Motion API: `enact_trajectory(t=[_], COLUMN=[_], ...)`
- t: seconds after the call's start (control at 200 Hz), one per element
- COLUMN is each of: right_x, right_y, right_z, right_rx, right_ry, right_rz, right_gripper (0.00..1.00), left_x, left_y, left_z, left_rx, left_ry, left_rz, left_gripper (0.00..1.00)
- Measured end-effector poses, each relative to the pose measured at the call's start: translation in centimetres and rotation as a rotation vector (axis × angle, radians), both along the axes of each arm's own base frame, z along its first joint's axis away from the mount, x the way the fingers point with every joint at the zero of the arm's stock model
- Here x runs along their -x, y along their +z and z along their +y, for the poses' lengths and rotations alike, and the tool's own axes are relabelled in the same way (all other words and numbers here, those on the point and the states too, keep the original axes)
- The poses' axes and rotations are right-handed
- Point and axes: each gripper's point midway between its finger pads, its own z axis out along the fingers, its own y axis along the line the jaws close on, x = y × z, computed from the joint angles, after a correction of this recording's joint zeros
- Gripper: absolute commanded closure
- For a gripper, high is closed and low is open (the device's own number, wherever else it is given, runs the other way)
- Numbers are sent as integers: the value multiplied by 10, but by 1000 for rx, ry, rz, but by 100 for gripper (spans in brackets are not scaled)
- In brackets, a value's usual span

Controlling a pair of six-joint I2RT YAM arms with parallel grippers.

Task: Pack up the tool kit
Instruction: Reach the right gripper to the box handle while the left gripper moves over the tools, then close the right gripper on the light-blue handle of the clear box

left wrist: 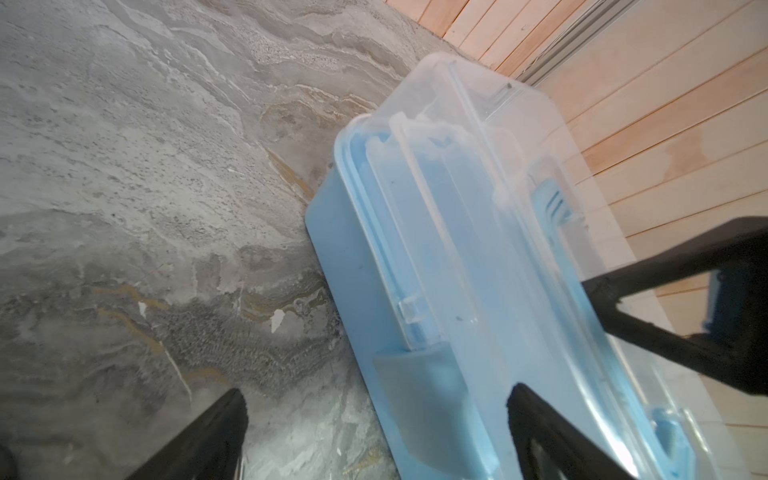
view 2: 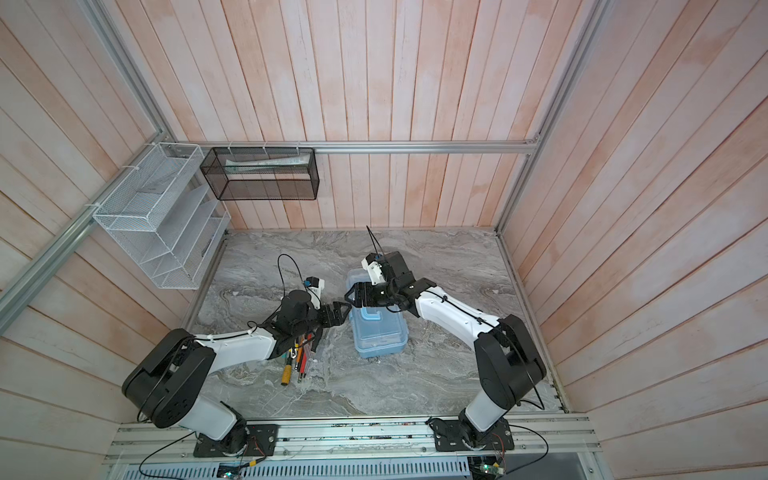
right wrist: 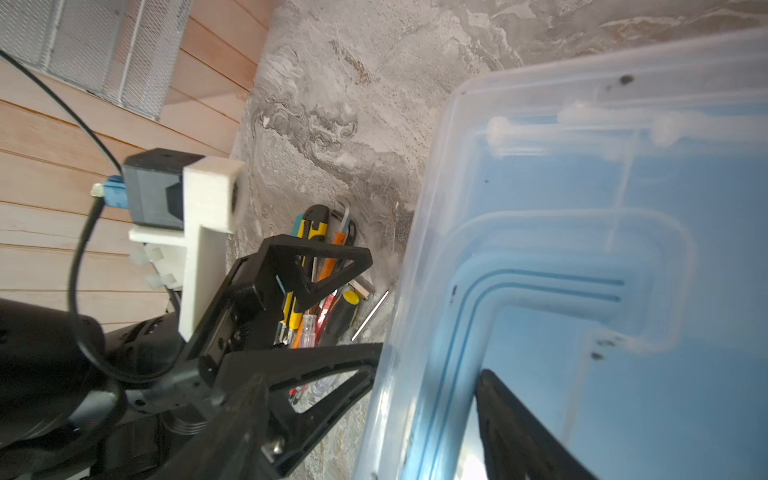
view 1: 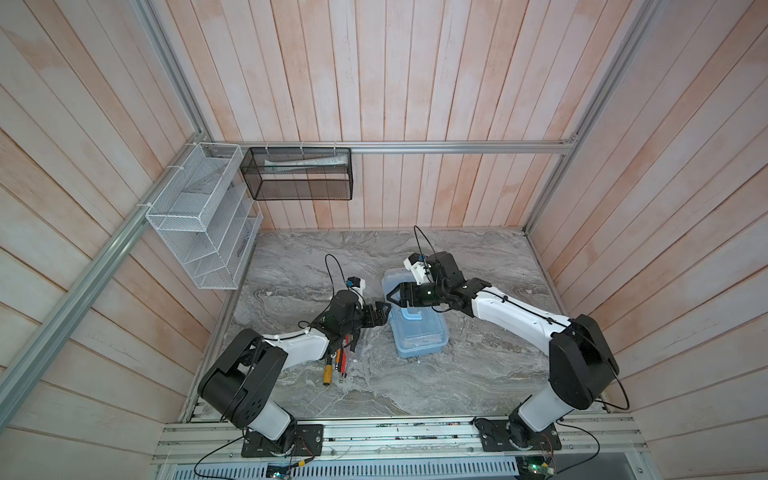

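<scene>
Grey marble-pattern tabletop point(view 1: 478, 374): tool kit point(view 1: 419, 336) lies mid-table, clear lid on top. Left gripper point(view 1: 386, 313) gapes wide, the kit's left wall between its jaws, unclamped. Right gripper point(view 1: 390, 296) also spread wide, straddling the lid's left edge. Loose hand tools point(view 1: 338, 361) lie beside the kit.

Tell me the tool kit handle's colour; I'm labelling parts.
Blue handle, darker than the pale-blue case; shows best in a top view.
</scene>
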Motion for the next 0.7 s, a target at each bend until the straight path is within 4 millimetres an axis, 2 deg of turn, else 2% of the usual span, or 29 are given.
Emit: enact_trajectory(t=[0.305, 0.505, 0.62, 0.7], right_x=[2, 4, 6, 8], right_y=[10, 17, 30, 44], right_z=[-7, -12, -16, -16], right_rx=[-195, -258, -298, -334], right_ry=[13, 30, 50, 73], right_rz=[42, 74, 65, 44], right_gripper=[28, 29, 30, 33], left_x=[-6, -7, -6, -6], left_y=[-4, -7, -6, -5], left_z=[2, 5, 4, 1], left_rx=[-29, -50, -49, -49], left_ry=[14, 27, 24, 18], left_rz=[3, 11, 10, 8], left_gripper=[0, 0, 0, 0])
